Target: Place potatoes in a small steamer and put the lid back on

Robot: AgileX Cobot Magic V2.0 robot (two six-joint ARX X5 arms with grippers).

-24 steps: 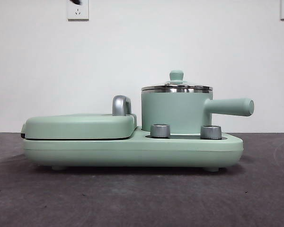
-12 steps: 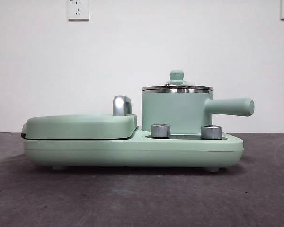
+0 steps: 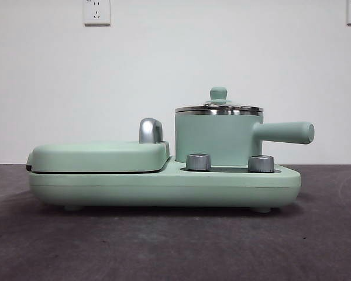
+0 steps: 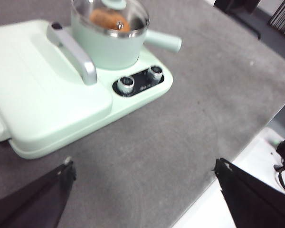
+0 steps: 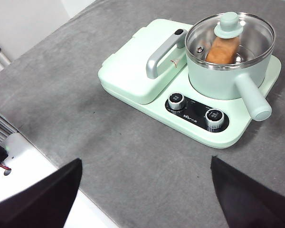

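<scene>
the small steamer (image 3: 217,137) stands upright on the right half of a mint-green cooking base (image 3: 164,182), just behind two steel dials (image 3: 198,162). its stubby handle (image 3: 285,132) sticks out toward 3 o'clock in the front view. the lid (image 5: 230,38) sits flat on the steamer's steel rim, its green knob (image 3: 218,93) on top. through the glass, the potato (image 5: 222,49) lies inside the pot, an oblong orange-brown lump, partly hidden under the knob in the right wrist view. at 9 o'clock of the steamer, the flat grill cover (image 3: 99,156) is closed, with its chrome handle (image 3: 150,130) between it and the pot. the base rests on the grey tabletop (image 3: 175,246).

the left pincer (image 4: 142,199) is well apart from the appliance, over the tabletop's edge, its two black jaws spread wide with nothing between them. the right pincer (image 5: 142,194) is likewise spread wide and holds nothing, well clear of the base. neither arm shows in the front view.
</scene>
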